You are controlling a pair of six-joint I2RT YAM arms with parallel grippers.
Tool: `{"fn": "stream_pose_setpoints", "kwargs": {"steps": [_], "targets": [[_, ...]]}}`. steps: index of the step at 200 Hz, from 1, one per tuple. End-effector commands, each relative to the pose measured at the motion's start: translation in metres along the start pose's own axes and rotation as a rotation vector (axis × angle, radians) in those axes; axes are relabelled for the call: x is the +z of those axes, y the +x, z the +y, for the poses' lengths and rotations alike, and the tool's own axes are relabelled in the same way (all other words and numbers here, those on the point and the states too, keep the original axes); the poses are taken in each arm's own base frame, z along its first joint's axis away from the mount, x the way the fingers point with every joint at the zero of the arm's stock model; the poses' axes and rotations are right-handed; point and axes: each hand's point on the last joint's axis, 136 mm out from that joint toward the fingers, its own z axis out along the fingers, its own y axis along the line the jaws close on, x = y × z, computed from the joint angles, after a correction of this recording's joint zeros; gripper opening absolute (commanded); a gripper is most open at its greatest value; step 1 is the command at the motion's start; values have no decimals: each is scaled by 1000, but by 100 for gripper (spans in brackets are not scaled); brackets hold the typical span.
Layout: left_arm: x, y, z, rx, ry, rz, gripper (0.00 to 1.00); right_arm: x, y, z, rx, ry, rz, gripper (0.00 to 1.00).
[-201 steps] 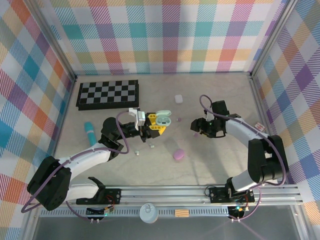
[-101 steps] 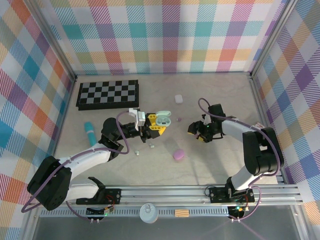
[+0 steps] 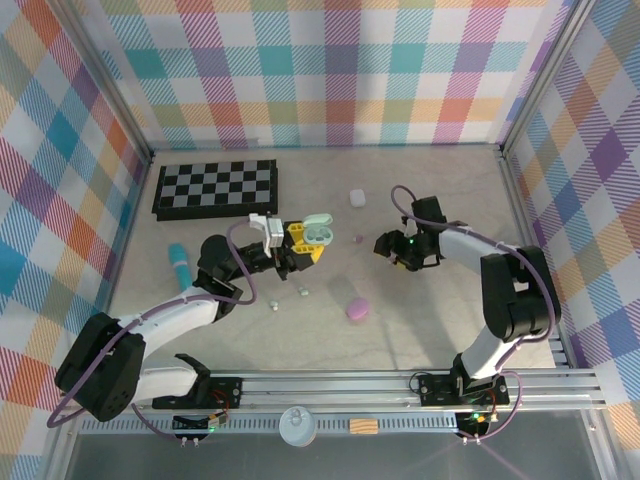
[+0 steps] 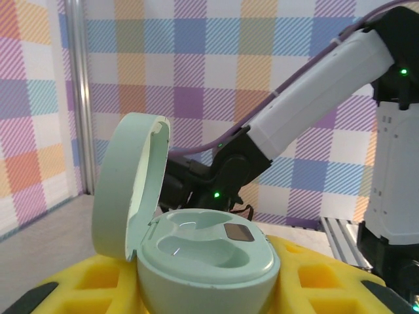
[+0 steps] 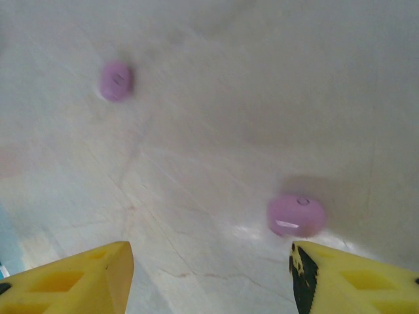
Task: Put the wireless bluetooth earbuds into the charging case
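Left fingers [image 4: 72, 288] pinching mint case [image 4: 209, 255] upright, lid [image 4: 127, 190] raised, right fingers [image 5: 72, 275] spread near purple earbud [image 5: 296, 214]

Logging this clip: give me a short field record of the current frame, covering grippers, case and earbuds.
left gripper: shut on the mint charging case
lid: open
wells: look empty
right gripper: open, over the table
purple earbuds: two on the table, one beside a right finger, one farther off
task state: no earbud inserted yet
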Motion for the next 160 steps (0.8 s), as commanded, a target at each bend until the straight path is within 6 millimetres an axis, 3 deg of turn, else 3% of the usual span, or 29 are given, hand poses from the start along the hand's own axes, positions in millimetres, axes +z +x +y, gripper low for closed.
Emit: {"fn": "stream_pose_setpoints", "kwargs": {"steps": [1, 30, 59, 103, 160], "targets": [[-7, -10, 12, 44, -42, -42, 32, -22, -11, 19, -79, -25, -73, 64], [-15, -20, 30, 82, -104, -57, 32, -40, 16, 38, -105, -78, -86, 64], [-19, -25, 48, 113, -151, -45, 32, -38, 56, 70, -78, -176, -43, 63], [-22, -41, 75, 162, -208, -59, 32, -1, 100, 111, -13, -220, 51, 62], [-20, -54, 81, 186, -202, -87, 32, 62, 146, 147, 37, -220, 194, 59]]}}
